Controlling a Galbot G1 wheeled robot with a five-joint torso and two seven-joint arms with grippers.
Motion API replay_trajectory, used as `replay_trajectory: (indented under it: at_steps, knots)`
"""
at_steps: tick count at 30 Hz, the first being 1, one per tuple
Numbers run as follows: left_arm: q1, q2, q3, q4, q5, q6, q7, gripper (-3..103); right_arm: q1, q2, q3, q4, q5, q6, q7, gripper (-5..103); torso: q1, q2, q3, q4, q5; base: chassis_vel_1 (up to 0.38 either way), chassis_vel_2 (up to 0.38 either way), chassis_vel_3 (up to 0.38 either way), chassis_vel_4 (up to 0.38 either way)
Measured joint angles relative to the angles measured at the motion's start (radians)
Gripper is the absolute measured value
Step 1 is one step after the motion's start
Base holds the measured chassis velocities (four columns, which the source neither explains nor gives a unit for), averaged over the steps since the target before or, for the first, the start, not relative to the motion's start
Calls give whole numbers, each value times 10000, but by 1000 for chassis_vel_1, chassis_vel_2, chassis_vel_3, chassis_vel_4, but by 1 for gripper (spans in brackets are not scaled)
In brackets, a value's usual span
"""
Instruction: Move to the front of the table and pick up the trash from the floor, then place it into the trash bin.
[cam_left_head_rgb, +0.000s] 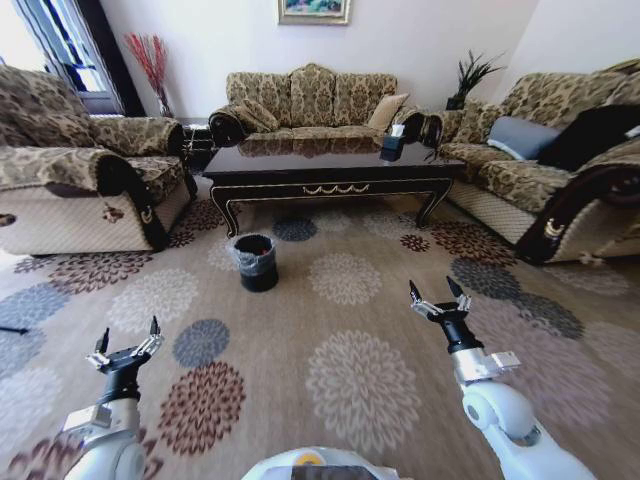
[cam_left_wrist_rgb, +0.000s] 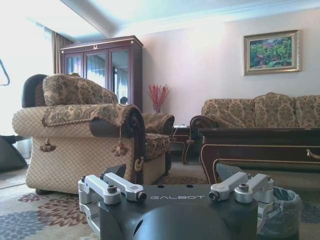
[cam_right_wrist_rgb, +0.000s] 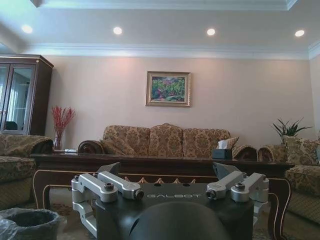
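Observation:
The long dark table (cam_left_head_rgb: 330, 168) stands ahead in the middle of the room, with the beige flower-patterned floor (cam_left_head_rgb: 350, 370) stretching from it to me. The black trash bin (cam_left_head_rgb: 256, 262) with its clear liner sits on the carpet just before the table's left end. It also appears as the trash bin (cam_left_wrist_rgb: 282, 210) and the trash bin (cam_right_wrist_rgb: 27, 222) beside the table (cam_right_wrist_rgb: 150, 165). No trash is in view. My left gripper (cam_left_head_rgb: 128, 337) hangs open over the carpet at lower left. My right gripper (cam_left_head_rgb: 433, 292) is open at lower right. Both hold nothing.
An armchair (cam_left_head_rgb: 80, 170) flanks the table on the left, a sofa (cam_left_head_rgb: 310, 100) stands behind it and another sofa (cam_left_head_rgb: 560, 160) lies to the right. A tissue box (cam_left_head_rgb: 393, 140) rests on the tabletop. Open carpet lies between me and the bin.

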Motion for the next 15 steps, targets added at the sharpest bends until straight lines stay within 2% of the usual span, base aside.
replay_trajectory:
  at_steps: [6,9,12,15]
  knots:
    - [0,0,0,0,0,0,0,100,0,0,0,0,0,0,0,100,3,-1,3,0,5,353,-355,-347,354]
    - [0,0,2,0,-1,0,0,100,1,-1,0,0,0,0,0,100,4,-1,5,1,-10,339,-341,-362,366]
    - [0,0,1,-1,0,0,0,100,1,-1,-1,-2,1,0,0,100,3,-1,3,1,3,353,-332,-358,348]
    - [0,0,1,0,-1,0,0,100,1,0,-2,-1,1,-1,-1,100,5,-1,5,2,-7,351,-363,-354,364]
